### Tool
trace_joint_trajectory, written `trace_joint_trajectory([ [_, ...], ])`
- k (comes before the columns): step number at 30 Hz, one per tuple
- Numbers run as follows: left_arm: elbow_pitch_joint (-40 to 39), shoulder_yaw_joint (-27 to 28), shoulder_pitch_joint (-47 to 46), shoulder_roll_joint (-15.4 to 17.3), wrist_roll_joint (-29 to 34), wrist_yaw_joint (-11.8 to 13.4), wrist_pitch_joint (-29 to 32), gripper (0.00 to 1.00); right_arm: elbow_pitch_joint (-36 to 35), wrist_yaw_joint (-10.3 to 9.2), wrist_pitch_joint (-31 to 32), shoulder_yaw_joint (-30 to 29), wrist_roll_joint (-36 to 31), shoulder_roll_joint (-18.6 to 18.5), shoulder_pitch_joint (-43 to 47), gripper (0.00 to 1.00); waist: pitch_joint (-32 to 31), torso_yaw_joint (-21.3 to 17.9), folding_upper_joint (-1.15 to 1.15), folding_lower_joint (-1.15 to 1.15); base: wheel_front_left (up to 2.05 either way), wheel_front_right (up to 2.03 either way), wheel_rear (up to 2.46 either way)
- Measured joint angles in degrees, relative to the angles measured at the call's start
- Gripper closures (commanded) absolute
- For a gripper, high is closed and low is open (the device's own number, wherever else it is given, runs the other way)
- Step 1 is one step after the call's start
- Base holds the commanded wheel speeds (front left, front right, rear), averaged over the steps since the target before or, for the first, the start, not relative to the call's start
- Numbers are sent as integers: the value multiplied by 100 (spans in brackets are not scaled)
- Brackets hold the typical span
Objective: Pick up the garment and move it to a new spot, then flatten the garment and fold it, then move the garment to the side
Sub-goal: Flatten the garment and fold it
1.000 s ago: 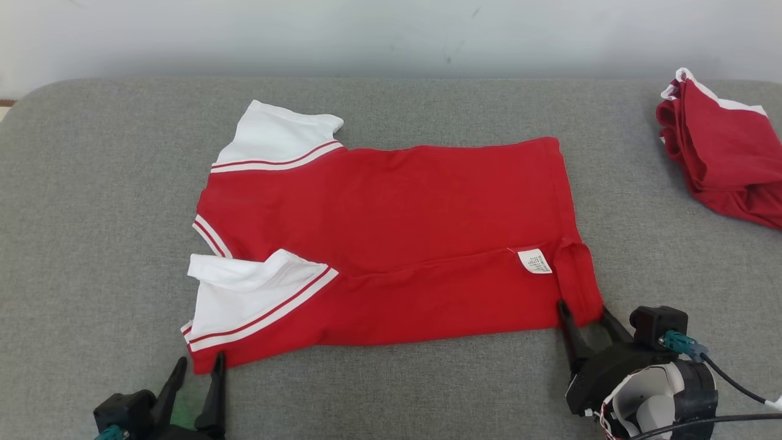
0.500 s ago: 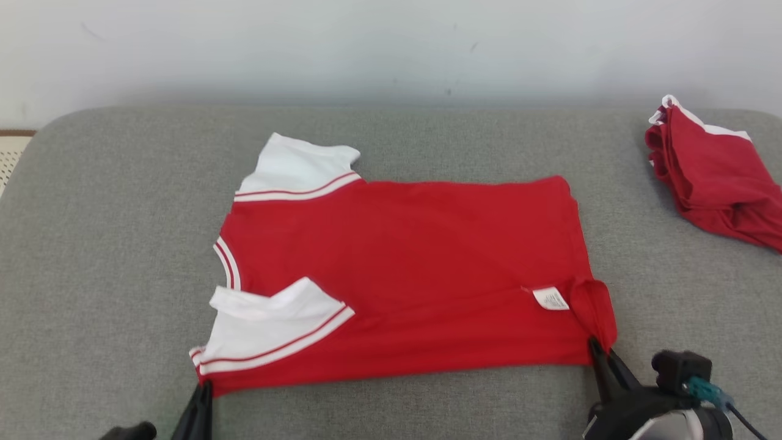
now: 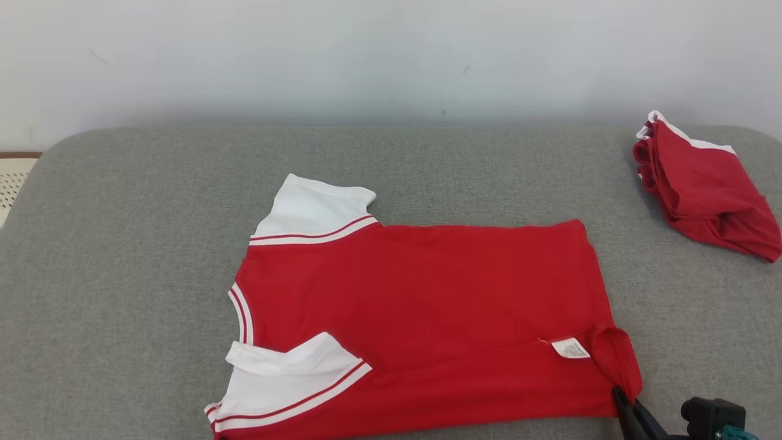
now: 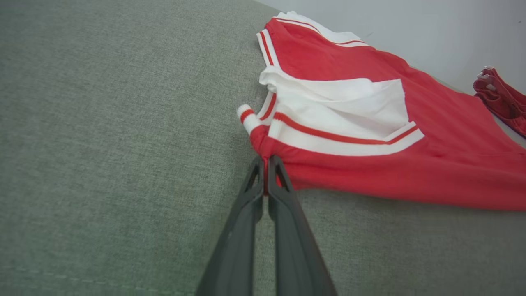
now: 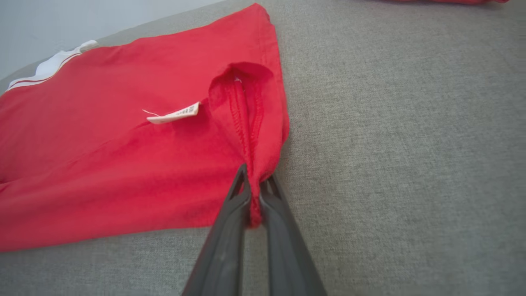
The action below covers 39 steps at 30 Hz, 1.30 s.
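Observation:
The garment (image 3: pixel 427 318) is a red shirt with white sleeves and red-and-white stripes, lying flat on the grey cushioned surface (image 3: pixel 122 244), collar end to the left. In the left wrist view my left gripper (image 4: pixel 266 164) is shut on the garment (image 4: pixel 370 123) at its near corner by the lower white sleeve. My right gripper (image 5: pixel 253 183) is shut on the bunched hem corner of the garment (image 5: pixel 123 144), beside a small white label (image 5: pixel 174 114). The head view catches the right gripper (image 3: pixel 623 400) at the bottom right, pinching that same corner.
A second red garment (image 3: pixel 702 189) lies bunched up at the far right of the surface, also seen as the red bundle (image 4: pixel 501 96). A pale wall (image 3: pixel 391 55) runs behind the surface. Bare grey cushion lies to the left and behind the shirt.
Both grippers went from open around the shirt's near corners to shut on them. The head view has tilted up, so the shirt sits lower in it and the left gripper has left it.

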Motion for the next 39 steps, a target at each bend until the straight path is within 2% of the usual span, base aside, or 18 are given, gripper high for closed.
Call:
trace_joint_trajectory([
  [6, 51, -54, -16, 7, -5, 35, 2, 100, -291, 0, 267, -133, -44, 97, 272, 100, -43, 60, 0, 0, 0, 0, 0],
  [7, 68, -63, -23, 10, -4, 51, 11, 100, -307, 0, 296, -132, -57, 111, 287, 71, -46, 61, 0, 0, 0, 0, 0],
  [8, 75, -67, -29, 10, -4, 57, 21, 80, -328, 0, 296, -130, -71, 116, 288, 18, -51, 64, 0, 0, 0, 0, 0],
  [9, 80, -68, -33, 9, 5, 78, 20, 59, -350, 0, 294, -133, -85, 119, 285, 0, -56, 65, 0, 0, 0, 0, 0],
  [10, 88, -64, -36, 12, 15, 83, 20, 17, -361, 0, 294, -133, -89, 124, 285, 0, -63, 64, 0, 0, 0, 0, 0],
  [11, 94, -58, -42, 13, 16, 104, 20, 0, -367, 0, 274, -140, -93, 137, 286, 0, -69, 63, 0, 0, 0, 0, 0],
  [17, -123, 78, -49, 25, 36, 175, 2, 0, -591, 0, -212, -121, -281, 164, 197, 0, -123, 51, 0, 0, 0, 0, 0],
  [20, -573, 226, -47, 32, 190, 242, 1, 0, -717, 0, -549, -103, -405, 176, 104, 0, -169, 50, 0, 0, 0, 0, 0],
  [23, -993, 291, -8, 133, 649, 404, 1, 0, -775, 0, -808, -105, -548, 199, 46, 0, -222, 53, 0, 0, 0, 0, 0],
  [31, -1880, 592, 174, 82, 942, 651, 0, 0, -828, 0, -1237, -275, -898, 390, 50, 0, -344, 112, 0, 0, 0, 0, 0],
  [35, -1941, 599, 235, 16, 915, 637, 0, 0, -798, 0, -1285, -338, -951, 485, 99, 0, -345, 161, 0, 0, 0, 0, 0],
  [39, -1817, 632, -1, 34, 657, 454, 0, 0, -759, 0, -1273, -220, -996, 526, -5, 0, -266, 123, 0, 0, 0, 0, 0],
])
